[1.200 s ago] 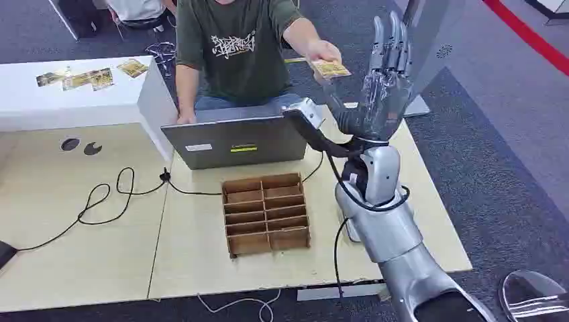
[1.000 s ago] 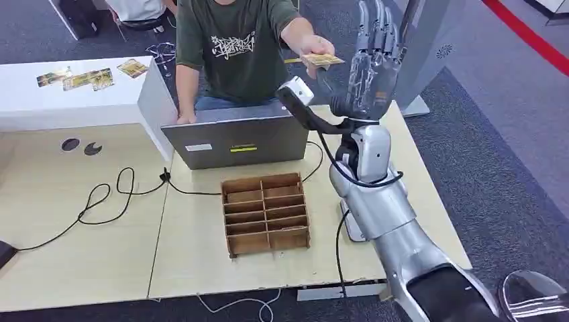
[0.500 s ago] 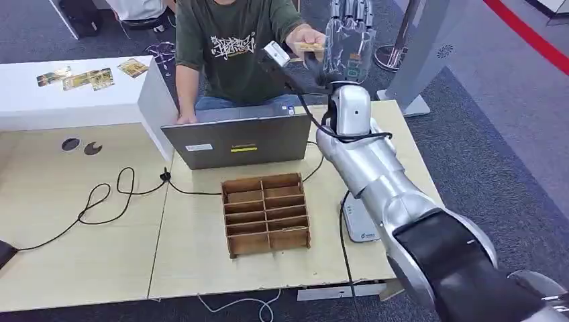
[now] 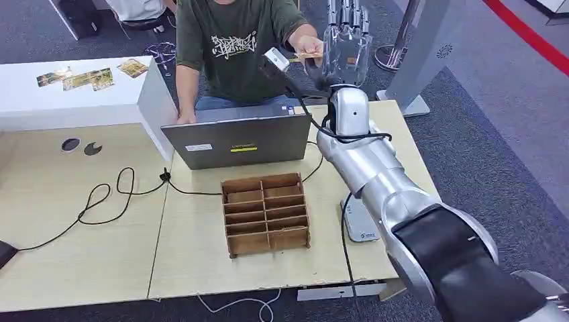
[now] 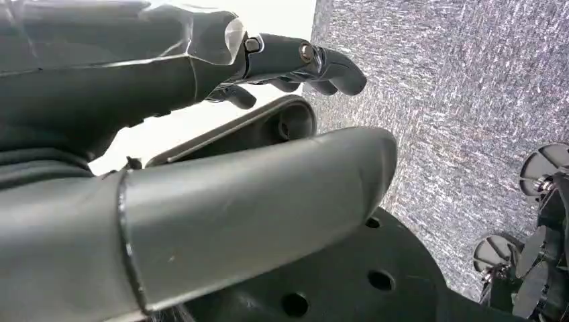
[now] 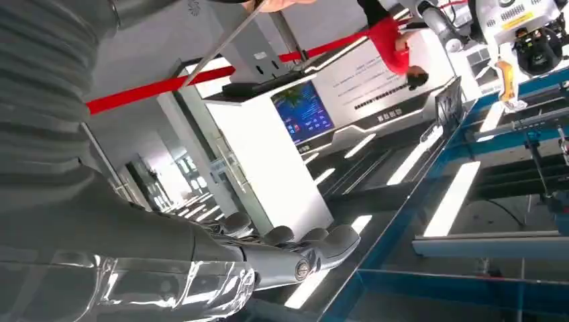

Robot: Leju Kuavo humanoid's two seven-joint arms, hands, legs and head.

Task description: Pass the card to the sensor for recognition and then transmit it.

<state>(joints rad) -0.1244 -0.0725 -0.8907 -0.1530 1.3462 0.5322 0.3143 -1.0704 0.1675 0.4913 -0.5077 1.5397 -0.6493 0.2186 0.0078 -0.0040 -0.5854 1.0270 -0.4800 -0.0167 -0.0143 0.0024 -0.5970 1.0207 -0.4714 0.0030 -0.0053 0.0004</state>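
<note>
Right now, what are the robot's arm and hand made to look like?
The right arm is a shiny silver shell with a black band nearer the shoulder, and black cables loop around its wrist. The right hand has dark segmented fingers under a clear glossy cover. The left hand has a thick grey thumb and darker fingers.

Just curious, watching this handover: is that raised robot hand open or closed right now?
Open. The right hand is raised with fingers straight and apart, beside the card that the person's hand holds out.

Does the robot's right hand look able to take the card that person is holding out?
Probably yes. The right hand is raised, fingers apart, right beside the card in the person's hand; nothing stands between them.
</note>
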